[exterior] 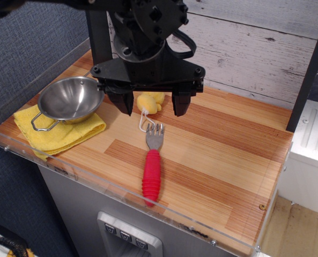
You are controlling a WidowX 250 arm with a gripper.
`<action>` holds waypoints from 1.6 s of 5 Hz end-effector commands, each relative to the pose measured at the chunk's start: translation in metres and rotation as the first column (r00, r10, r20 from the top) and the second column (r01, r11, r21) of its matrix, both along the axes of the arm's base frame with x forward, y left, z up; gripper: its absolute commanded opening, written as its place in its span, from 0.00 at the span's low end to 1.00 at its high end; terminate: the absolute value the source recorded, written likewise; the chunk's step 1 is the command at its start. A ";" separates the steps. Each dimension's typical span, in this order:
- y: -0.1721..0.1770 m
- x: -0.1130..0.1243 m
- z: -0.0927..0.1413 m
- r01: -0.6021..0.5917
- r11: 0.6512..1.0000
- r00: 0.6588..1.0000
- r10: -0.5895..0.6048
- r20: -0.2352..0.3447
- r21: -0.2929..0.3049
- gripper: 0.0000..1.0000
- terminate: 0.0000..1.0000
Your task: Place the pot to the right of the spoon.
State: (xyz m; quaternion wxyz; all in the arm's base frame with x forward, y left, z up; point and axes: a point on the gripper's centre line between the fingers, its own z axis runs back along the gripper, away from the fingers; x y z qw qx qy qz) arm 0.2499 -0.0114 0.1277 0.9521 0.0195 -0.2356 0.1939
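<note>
The pot (71,99) is a small shiny steel bowl with wire loop handles, sitting on the yellow folded cloth (59,131) at the table's left. The spoon (152,166) lies in the middle, red ribbed handle toward the front edge, grey tined head pointing back. My gripper (152,104) is black, hangs just behind the spoon's head and to the right of the pot, with its two fingers (124,100) wide apart and the small yellow toy between them.
A small yellow toy (149,101) with a white loop lies behind the spoon's head, between my fingers. A clear acrylic rim (121,187) runs along the table's front and left edges. A dark post (309,69) stands at the right.
</note>
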 end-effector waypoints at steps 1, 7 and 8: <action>0.000 0.000 0.000 0.000 1.000 1.000 0.000 0.000 0.000 1.00 0.00; 0.108 0.036 -0.025 -0.274 0.962 0.959 0.275 -0.067 0.019 1.00 0.00; 0.117 0.039 -0.038 -0.288 0.957 0.956 0.289 -0.056 0.025 1.00 0.00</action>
